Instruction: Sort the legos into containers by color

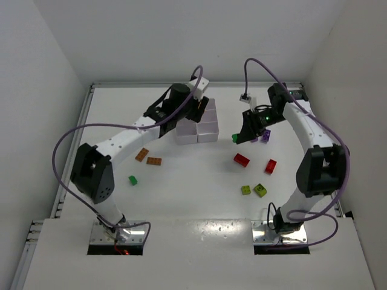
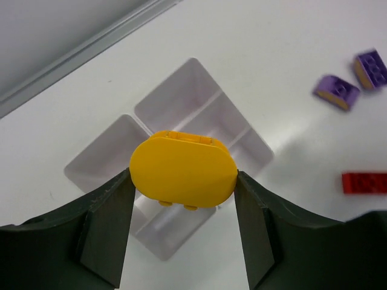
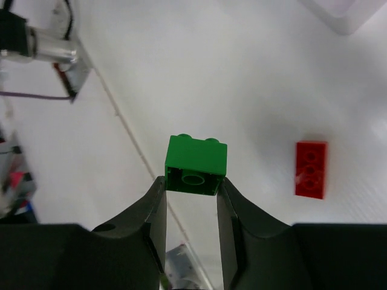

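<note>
left claw pinching a yellow brick at its tips, hanging right over the white trays, above their middle compartments. right claw clamped on a green brick, over the bare surface, red brick lying nearby.

red legos: 2, second
orange legos: 2, second
lime legos: 2, second
purple legos: 2, second
green legos: 2, second is off the table
yellow lego: 1
legos total: 11 in view
trays: 2, compartment count can't be told, partly hidden
arms: 2
grippers: 2, left gripper, right gripper
</note>
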Robot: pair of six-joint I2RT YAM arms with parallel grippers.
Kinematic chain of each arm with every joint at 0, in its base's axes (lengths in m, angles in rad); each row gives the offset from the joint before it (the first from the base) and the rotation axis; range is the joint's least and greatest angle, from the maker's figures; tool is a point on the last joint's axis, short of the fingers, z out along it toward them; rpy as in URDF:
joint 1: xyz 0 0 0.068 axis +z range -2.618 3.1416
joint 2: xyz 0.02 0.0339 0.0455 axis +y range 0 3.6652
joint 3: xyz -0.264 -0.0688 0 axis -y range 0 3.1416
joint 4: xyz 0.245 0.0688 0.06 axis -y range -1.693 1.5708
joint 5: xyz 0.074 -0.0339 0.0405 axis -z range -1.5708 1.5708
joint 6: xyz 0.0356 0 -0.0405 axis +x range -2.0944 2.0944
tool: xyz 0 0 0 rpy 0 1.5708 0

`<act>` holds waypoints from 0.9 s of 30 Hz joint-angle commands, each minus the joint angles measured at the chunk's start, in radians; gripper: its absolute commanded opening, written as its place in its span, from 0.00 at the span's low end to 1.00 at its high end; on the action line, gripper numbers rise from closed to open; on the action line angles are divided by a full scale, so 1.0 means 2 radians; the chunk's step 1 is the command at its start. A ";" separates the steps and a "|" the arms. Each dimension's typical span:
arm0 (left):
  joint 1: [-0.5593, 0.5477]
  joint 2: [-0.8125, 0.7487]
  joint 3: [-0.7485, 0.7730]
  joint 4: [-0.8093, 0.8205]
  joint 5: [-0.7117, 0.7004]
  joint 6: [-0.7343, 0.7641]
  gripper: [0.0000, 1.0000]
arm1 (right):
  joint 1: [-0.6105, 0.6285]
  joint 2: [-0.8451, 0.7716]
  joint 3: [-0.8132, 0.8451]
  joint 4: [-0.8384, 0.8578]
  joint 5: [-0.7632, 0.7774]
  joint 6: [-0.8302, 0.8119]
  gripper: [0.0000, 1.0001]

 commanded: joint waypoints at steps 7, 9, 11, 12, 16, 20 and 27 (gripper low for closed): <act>0.027 0.128 0.158 -0.077 -0.123 -0.153 0.00 | 0.005 -0.079 -0.047 0.134 0.084 0.053 0.00; 0.039 0.140 0.177 -0.095 -0.123 -0.181 0.00 | 0.005 -0.079 -0.047 0.134 0.088 0.053 0.00; 0.056 0.151 0.187 -0.105 -0.119 -0.207 0.00 | 0.005 -0.083 -0.052 0.139 0.088 0.053 0.00; 0.061 0.151 0.187 -0.110 -0.119 -0.213 0.00 | 0.005 -0.083 -0.052 0.139 0.088 0.057 0.00; 0.076 0.167 0.192 -0.117 -0.098 -0.232 0.00 | 0.005 -0.083 -0.056 0.139 0.084 0.062 0.00; 0.087 0.179 0.197 -0.128 -0.079 -0.242 0.00 | 0.005 -0.083 -0.056 0.139 0.084 0.062 0.00; 0.087 0.184 0.197 -0.128 -0.050 -0.242 0.00 | 0.005 -0.067 -0.046 0.139 0.079 0.066 0.00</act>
